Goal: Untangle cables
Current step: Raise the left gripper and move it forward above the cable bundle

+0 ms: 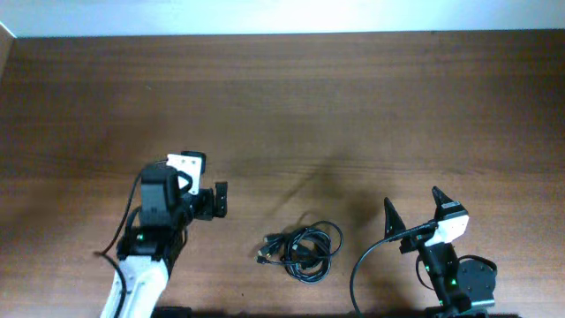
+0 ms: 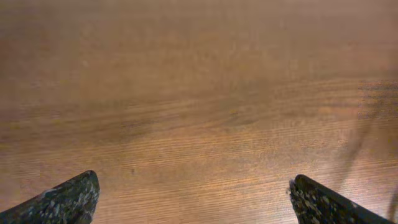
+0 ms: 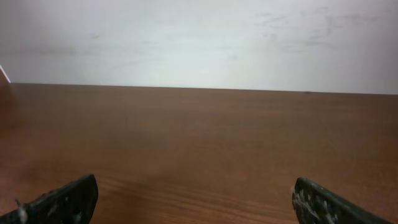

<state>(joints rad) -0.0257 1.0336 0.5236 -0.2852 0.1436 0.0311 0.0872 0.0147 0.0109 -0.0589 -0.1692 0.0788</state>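
A tangle of black cables (image 1: 302,248) lies coiled on the wooden table near the front middle, with plug ends at its left. My left gripper (image 1: 218,200) is open and empty, to the left of the tangle and apart from it. My right gripper (image 1: 413,206) is open and empty, to the right of the tangle. The left wrist view shows only bare wood between the open fingertips (image 2: 193,193). The right wrist view shows bare table and the wall between its open fingertips (image 3: 196,196). The cables are out of both wrist views.
The wooden table (image 1: 309,106) runs back to a pale wall (image 3: 199,43). A black robot cable (image 1: 362,265) loops by the right arm's base at the front edge.
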